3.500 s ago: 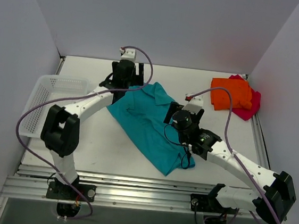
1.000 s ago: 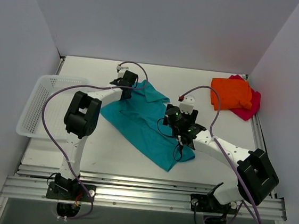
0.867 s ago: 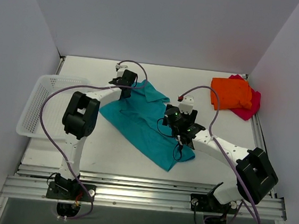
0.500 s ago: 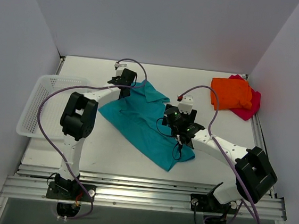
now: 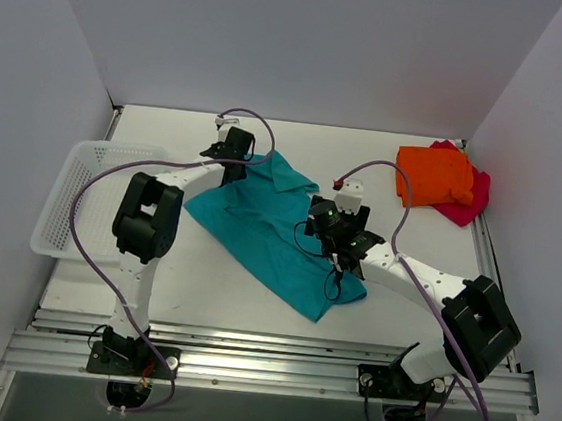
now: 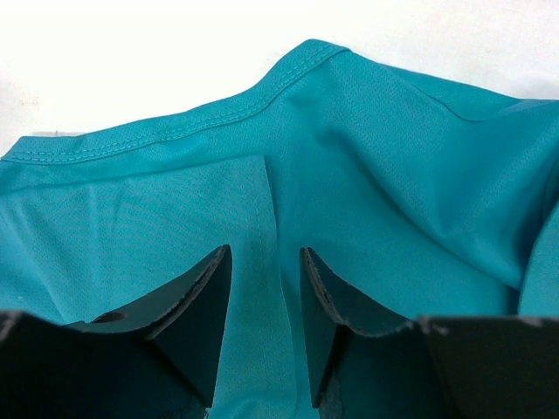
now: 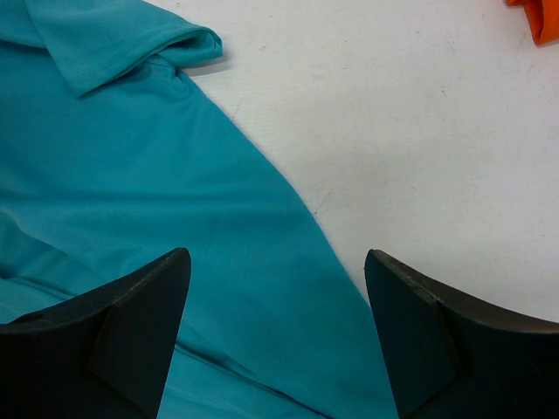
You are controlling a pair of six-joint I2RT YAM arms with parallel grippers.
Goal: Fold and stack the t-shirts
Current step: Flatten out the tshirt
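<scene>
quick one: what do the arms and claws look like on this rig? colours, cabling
The left arm and right arm have white links with chunky black joint blocks. A thin purple cable loops along each. The left claw and right claw each have two black, wedge-shaped fingers. Green lights glow near the right wrist.

Readable text, labels, brands, numbers, signs: none. Teal-blue t-shirt [image 5: 268, 234], orange t-shirt [image 5: 433, 176], magenta-pink t-shirt [image 5: 468, 205], white basket [image 5: 71, 199]: no legible marking in any view.

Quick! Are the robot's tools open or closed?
Left tool: half apart over the teal-blue cloth t-shirt; grip cannot be told.
Right tool: open, holding nothing.
</scene>
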